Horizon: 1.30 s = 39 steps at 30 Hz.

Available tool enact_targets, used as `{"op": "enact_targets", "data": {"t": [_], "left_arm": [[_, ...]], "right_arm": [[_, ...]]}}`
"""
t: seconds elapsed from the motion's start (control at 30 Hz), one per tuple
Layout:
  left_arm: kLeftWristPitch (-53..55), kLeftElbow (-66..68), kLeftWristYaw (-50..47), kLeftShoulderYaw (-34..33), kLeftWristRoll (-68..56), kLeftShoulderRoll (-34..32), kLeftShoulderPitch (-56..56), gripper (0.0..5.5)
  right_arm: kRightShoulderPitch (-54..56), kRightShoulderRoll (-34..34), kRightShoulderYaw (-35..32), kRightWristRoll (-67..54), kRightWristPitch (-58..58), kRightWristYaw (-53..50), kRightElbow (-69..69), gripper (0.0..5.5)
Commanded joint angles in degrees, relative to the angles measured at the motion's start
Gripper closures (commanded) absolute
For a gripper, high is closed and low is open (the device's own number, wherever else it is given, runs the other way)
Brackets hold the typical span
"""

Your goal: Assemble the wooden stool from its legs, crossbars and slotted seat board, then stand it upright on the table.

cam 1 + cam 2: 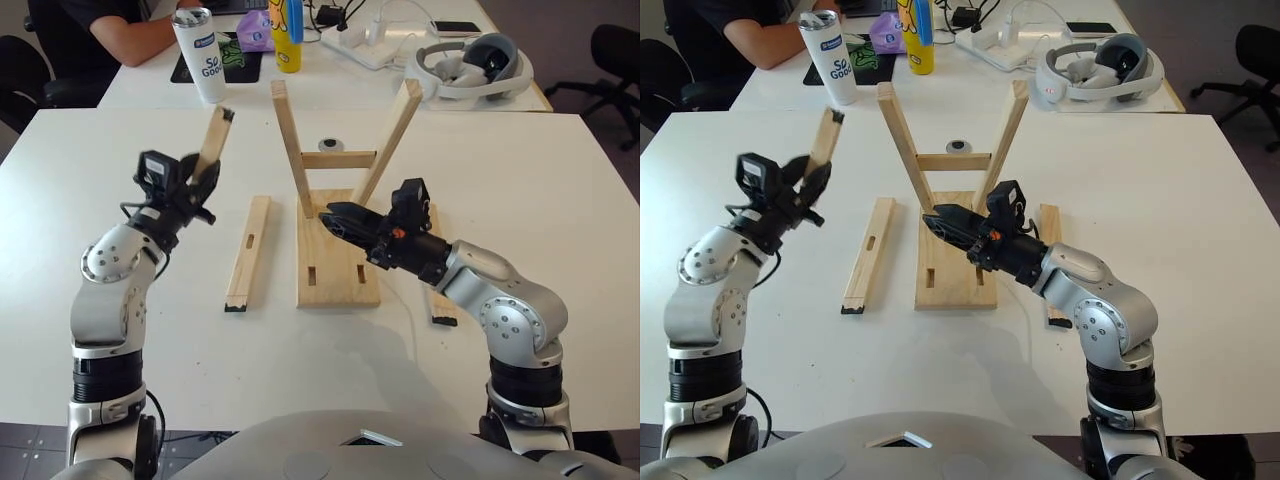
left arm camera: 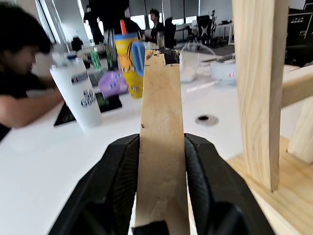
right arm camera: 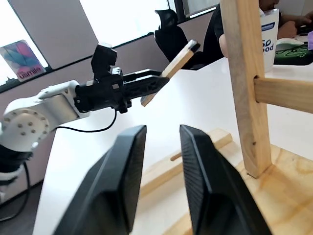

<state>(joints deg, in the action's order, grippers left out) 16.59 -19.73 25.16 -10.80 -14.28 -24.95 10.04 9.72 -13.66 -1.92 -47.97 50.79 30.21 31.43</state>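
Nearest, the slotted seat board [image 1: 335,285] lay flat with two empty slots at its near end. Just above its middle hovered the right gripper [image 1: 330,216], fingers parted and empty. A loose leg [image 1: 248,250] lay flat just left of the board, parallel to it. Farther left, the left gripper [image 1: 203,178] was clamped on a loose crossbar, its long axis tilted up and away; it would likely need swinging right toward the right gripper. At the board's far end stood two legs [image 1: 291,140] joined by a crossbar [image 1: 338,160].
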Motion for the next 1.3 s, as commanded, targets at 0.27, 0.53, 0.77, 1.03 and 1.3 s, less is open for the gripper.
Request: {"op": "enact_targets", "data": {"t": [0.27, 0.53, 0.77, 1.03, 1.3], "left_arm": [[-3.92, -11.08, -3.45, 6.18, 1.17, 2.43, 8.02, 4.15], [-4.69, -10.49, -3.62, 15.08, 3.68, 6.56, 4.21, 4.15], [-8.01, -9.93, -1.82, 19.89, 6.99, 6.45, 1.75, 4.15], [-9.99, -10.12, -1.49, 22.75, 9.89, 6.62, 0.4, 4.15], [-10.1, -9.57, -1.92, 21.96, 10.4, 6.62, 0.45, 4.15]], "right_arm": [[11.64, 5.19, -9.28, -24.01, -0.38, -19.15, -2.69, 2.16], [16.1, 7.39, -8.73, -29.77, -3.92, -25.04, -4.96, 1.94], [17.91, 6.97, -8.47, -33.5, -5.95, -28.71, -7.3, 1.94], [16.03, 5.51, -5.94, -30.33, -6.34, -28.82, -8.28, 2.12], [15.39, 5.01, -6.01, -31.57, -6.73, -28.94, -8.3, 3.31]]}}
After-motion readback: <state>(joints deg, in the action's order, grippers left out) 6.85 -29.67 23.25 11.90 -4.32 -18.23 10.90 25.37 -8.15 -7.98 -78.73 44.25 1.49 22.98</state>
